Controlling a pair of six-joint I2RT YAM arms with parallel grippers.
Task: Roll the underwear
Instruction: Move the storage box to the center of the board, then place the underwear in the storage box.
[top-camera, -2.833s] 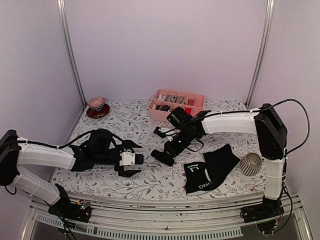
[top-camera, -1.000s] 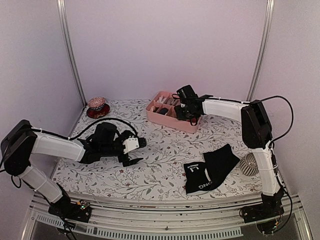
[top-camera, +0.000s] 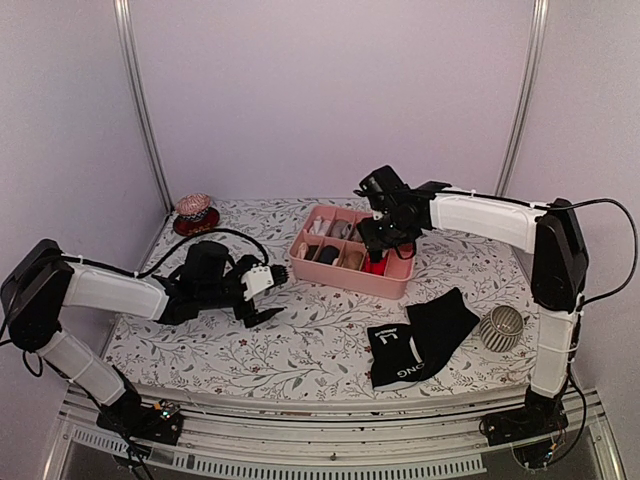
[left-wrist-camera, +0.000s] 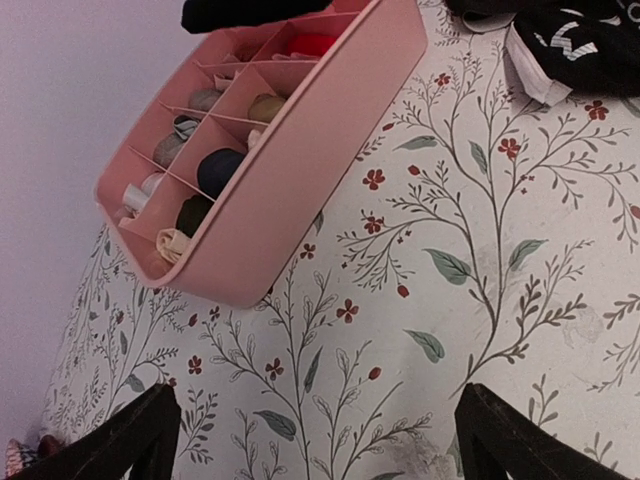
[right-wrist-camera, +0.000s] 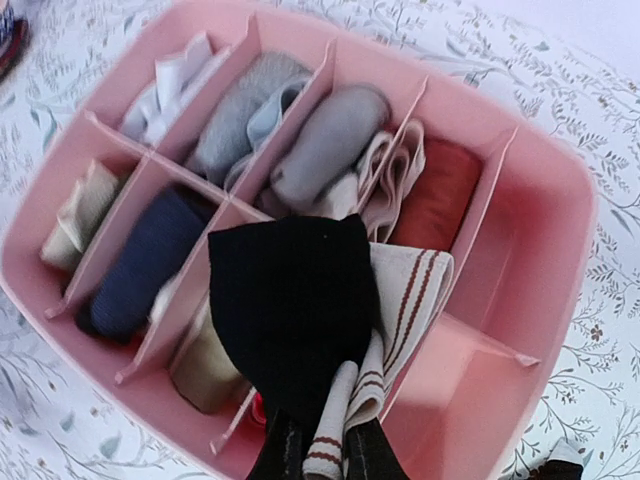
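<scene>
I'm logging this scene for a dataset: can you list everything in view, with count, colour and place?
lettered underwear: 1, black with white letters, lying front right
beige-banded underwear: 1, black, striped beige waistband, held over the tray
tray: 1, pink, divided, table centre
fabric bundles: several, grey, white, beige, navy, red, in the tray's compartments
ribbed cup: 1, silver, far right
domed ornament: 1, pinkish red, back left corner
tablecloth: 1, white, floral
left hand: black, open, left of the tray
right hand: black, shut on the beige-banded underwear

The right gripper has carried the underwear from mid-table to above the pink tray — itself slid nearer.
</scene>
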